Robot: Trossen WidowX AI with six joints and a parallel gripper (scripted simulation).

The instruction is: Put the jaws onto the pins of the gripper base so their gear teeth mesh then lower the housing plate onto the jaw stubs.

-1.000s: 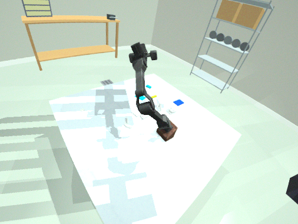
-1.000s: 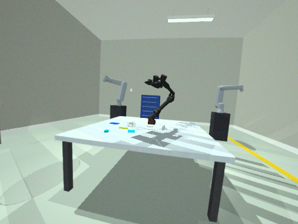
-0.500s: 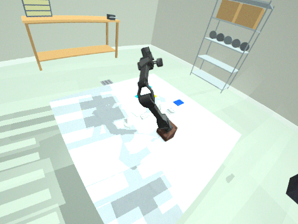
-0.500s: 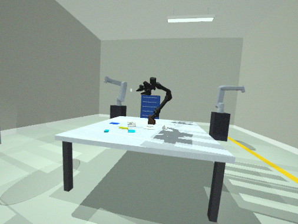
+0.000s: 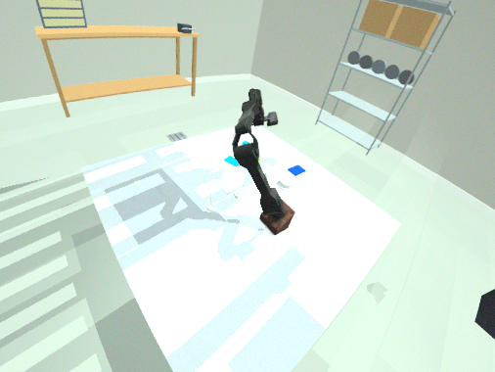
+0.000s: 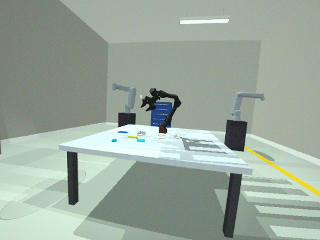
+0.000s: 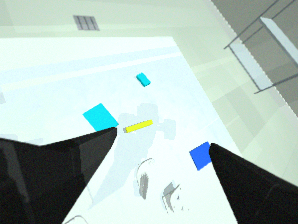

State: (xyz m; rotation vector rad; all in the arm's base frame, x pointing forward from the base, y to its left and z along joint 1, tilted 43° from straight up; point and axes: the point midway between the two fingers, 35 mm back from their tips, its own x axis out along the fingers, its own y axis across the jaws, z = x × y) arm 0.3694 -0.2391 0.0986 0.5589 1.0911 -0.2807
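My gripper [image 6: 144,108] [image 7: 161,139] is open and empty, high above the table and tilted down. Several white parts lie on the white table top, washed out and hard to tell apart. One white part [image 5: 284,184] [image 7: 173,196] lies near the blue square; a curved white part [image 7: 143,185] lies beside it. A flat white part [image 5: 238,191] [image 6: 160,136] lies near the arm's base, and a small white part [image 5: 211,204] [image 6: 176,136] lies to one side. I cannot tell which are the jaws, gripper base or housing plate, and pins and teeth are too small to see.
On the table top [image 5: 342,230] [image 6: 95,143] lie a blue square [image 5: 296,170] [image 6: 123,132] [image 7: 200,156], a yellow bar [image 6: 133,137] [image 7: 138,126], a cyan square [image 5: 231,161] [image 6: 141,140] [image 7: 100,117] and a small cyan block [image 6: 114,140] [image 7: 143,79].
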